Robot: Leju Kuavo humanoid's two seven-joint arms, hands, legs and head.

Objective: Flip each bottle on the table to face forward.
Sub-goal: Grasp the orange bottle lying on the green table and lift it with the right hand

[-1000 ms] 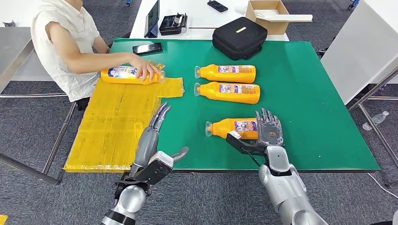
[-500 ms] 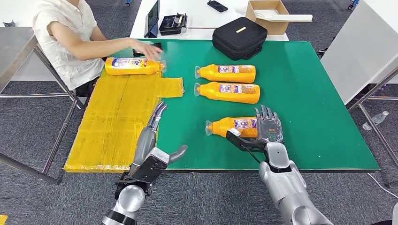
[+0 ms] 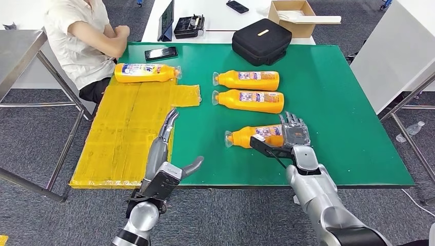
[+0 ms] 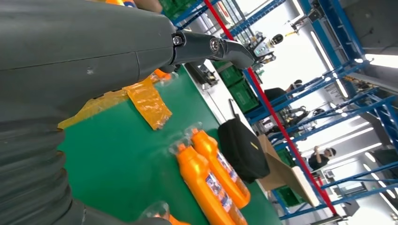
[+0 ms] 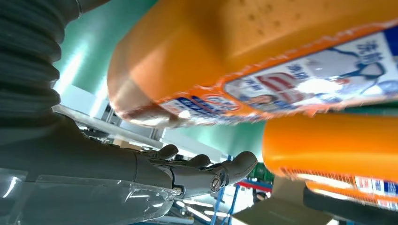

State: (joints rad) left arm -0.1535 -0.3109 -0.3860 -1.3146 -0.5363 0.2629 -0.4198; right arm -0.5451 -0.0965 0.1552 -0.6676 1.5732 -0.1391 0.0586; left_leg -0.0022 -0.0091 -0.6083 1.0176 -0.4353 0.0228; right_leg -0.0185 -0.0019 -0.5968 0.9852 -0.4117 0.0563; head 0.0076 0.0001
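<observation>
Four orange bottles lie on their sides on the green table [image 3: 338,107]. One bottle [image 3: 146,72] rests on the yellow mat [image 3: 120,138] at the far left. Two bottles [image 3: 249,80] [image 3: 251,101] lie side by side in the middle, also seen as a pair [image 4: 213,180] in the left wrist view. The nearest bottle [image 3: 251,137] has its base between the thumb and fingers of my right hand [image 3: 292,136]. In the right wrist view the straight fingers [image 5: 197,171] stand apart from that bottle [image 5: 244,56]. My left hand [image 3: 165,148] hovers open over the mat's right edge.
A person [image 3: 82,36] sits at the table's far left corner with arms folded in. A phone [image 3: 160,53] and a black bag [image 3: 261,41] lie along the far edge. Behind is a white table with a cardboard box [image 3: 295,13].
The person let go of the far left bottle and pulled their arm back. My right hand moved slightly further around the nearest bottle's base, which shifted a little.
</observation>
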